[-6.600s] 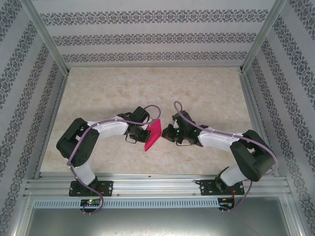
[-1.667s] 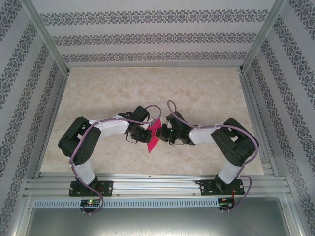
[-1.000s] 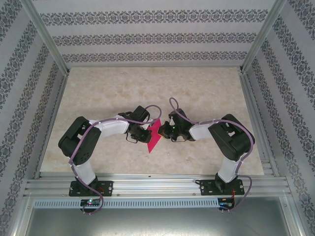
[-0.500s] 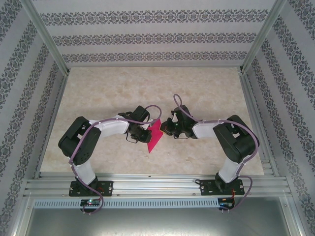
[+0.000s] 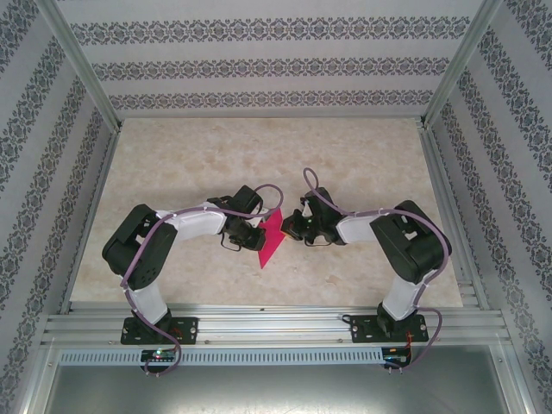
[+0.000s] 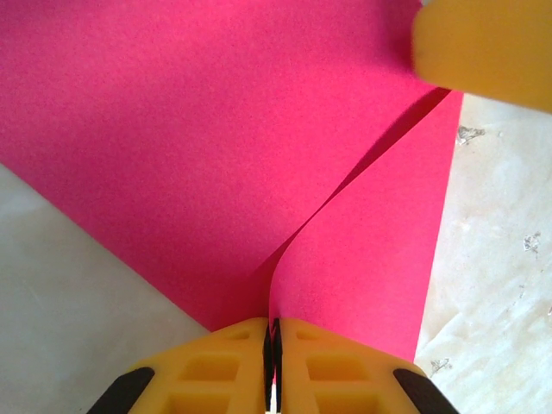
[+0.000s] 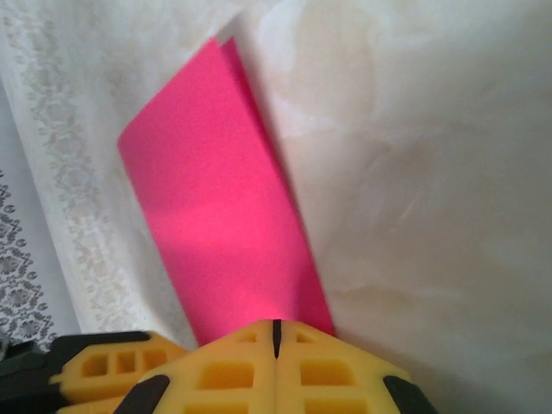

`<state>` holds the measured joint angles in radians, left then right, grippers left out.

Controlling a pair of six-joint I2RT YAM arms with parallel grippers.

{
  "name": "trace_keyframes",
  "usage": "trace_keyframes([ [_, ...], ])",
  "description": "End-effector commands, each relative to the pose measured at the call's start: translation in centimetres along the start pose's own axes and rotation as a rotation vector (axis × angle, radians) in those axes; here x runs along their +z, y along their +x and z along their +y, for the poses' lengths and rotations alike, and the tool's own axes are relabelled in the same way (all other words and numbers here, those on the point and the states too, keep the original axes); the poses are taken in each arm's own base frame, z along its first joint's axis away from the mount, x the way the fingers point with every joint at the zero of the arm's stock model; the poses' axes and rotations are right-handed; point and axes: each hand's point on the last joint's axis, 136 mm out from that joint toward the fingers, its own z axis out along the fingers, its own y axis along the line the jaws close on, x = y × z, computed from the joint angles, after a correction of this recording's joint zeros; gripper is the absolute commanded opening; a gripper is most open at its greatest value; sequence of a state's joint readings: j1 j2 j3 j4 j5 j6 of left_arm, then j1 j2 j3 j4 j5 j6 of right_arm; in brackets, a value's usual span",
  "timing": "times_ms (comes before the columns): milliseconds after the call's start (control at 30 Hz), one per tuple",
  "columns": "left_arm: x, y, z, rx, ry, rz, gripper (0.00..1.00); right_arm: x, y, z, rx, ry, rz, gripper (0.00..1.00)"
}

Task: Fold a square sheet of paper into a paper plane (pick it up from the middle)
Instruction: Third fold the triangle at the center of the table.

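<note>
The sheet of paper (image 5: 272, 240) is plain magenta-pink and folded over on itself. The top view shows it as a narrow sliver tapering toward the near edge of the table (image 5: 259, 155). The left wrist view shows two layers (image 6: 216, 129) that spread apart away from the fingers and meet at the grip. The left gripper (image 5: 251, 235) is clamped on the sheet: its yellow fingertips (image 6: 233, 362) pinch both layers where they meet, at the sheet's left side. The sheet sits mid-table, between the two grippers. The right gripper (image 5: 290, 226) is fully closed, and its tips (image 7: 319, 362) meet at the sheet's right edge. The pictures do not show whether paper is caught between them.
</note>
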<state>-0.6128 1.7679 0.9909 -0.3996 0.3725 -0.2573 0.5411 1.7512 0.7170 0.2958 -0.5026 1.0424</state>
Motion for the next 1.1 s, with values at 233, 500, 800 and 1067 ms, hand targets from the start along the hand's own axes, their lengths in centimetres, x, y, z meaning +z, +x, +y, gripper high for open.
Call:
trace_keyframes([
  [233,0.6,1.8,1.2,-0.002,-0.048,0.077,0.14,0.6,1.8,3.1,-0.062,-0.051,0.030,0.03],
  [500,0.3,1.5,1.2,-0.001,-0.051,0.068,0.16,2.3,2.2,0.0,-0.029,0.018,0.031,0.03],
  [800,-4.3,-1.2,0.8,-0.026,-0.117,-0.073,0.36,2.4,3.9,-3.7,0.056,0.130,-0.019,0.01],
  [1067,-10.2,-2.6,-0.5,-0.107,-0.112,-0.216,0.34,2.1,4.3,-3.6,0.106,0.162,-0.125,0.01],
])
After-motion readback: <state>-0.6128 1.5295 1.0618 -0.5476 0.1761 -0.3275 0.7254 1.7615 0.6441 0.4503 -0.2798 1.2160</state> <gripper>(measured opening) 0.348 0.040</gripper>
